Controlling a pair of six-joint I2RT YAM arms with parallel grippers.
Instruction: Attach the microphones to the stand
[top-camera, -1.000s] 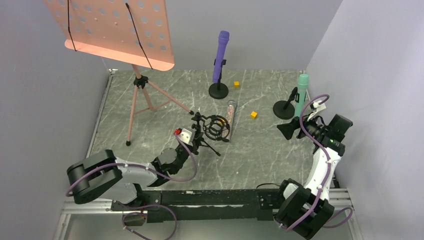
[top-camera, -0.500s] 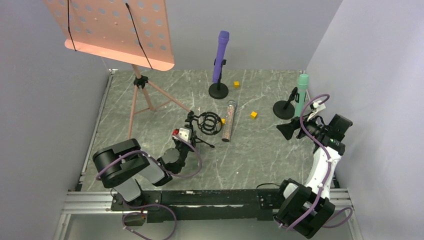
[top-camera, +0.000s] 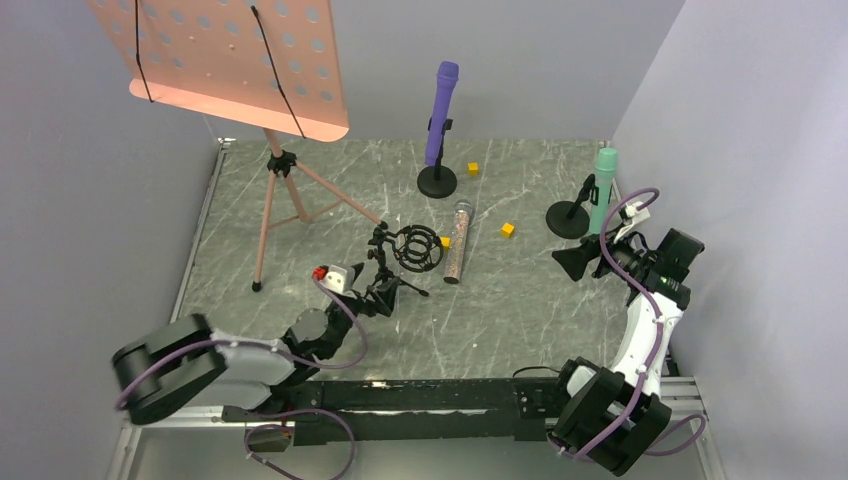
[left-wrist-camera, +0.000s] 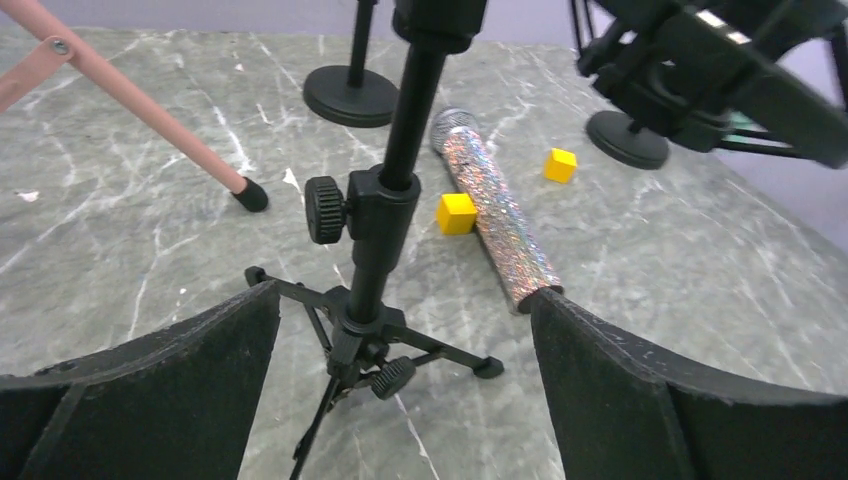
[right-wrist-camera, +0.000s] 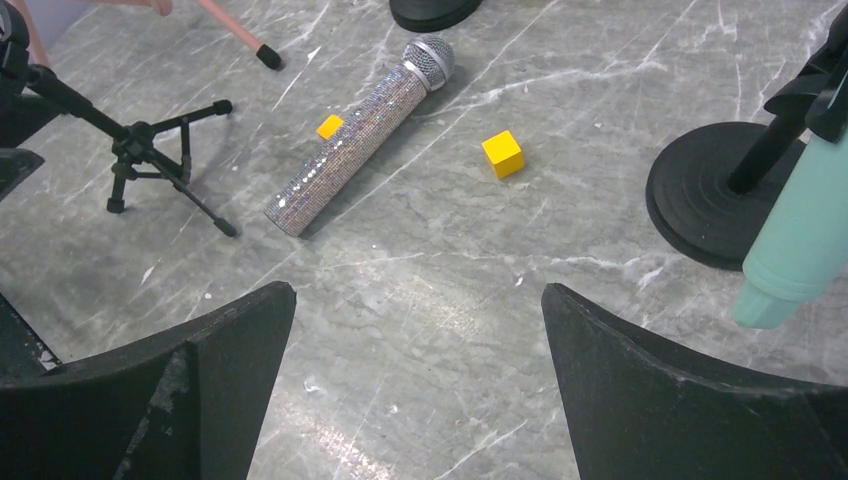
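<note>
The purple microphone (top-camera: 441, 108) stands upright in a round-base stand at the back. By the right wall the mint green microphone (top-camera: 603, 188) sits in a second stand (top-camera: 568, 220). The glittery microphone (top-camera: 459, 242) lies flat mid-table; its silver head points away. Just left of it stands a black tripod stand (top-camera: 412, 250) with an empty ring mount. My left gripper (top-camera: 368, 292) is open just in front of the tripod, whose stem (left-wrist-camera: 378, 240) rises between and beyond the fingers, untouched. My right gripper (top-camera: 577, 262) hangs open beside the mint microphone (right-wrist-camera: 800, 240), holding nothing.
A pink music stand (top-camera: 272, 190) on three legs fills the left back; one foot (left-wrist-camera: 250, 195) ends near the tripod. Small yellow cubes lie by the glittery microphone (right-wrist-camera: 355, 140): one (right-wrist-camera: 330, 126) touching it, one (right-wrist-camera: 502, 153) to its right, and another (top-camera: 473, 169) at the back.
My left gripper has opened, let go of the tripod stand and drawn back toward the near edge. The stand stays upright, slightly farther back than a second ago. The right arm is still.
</note>
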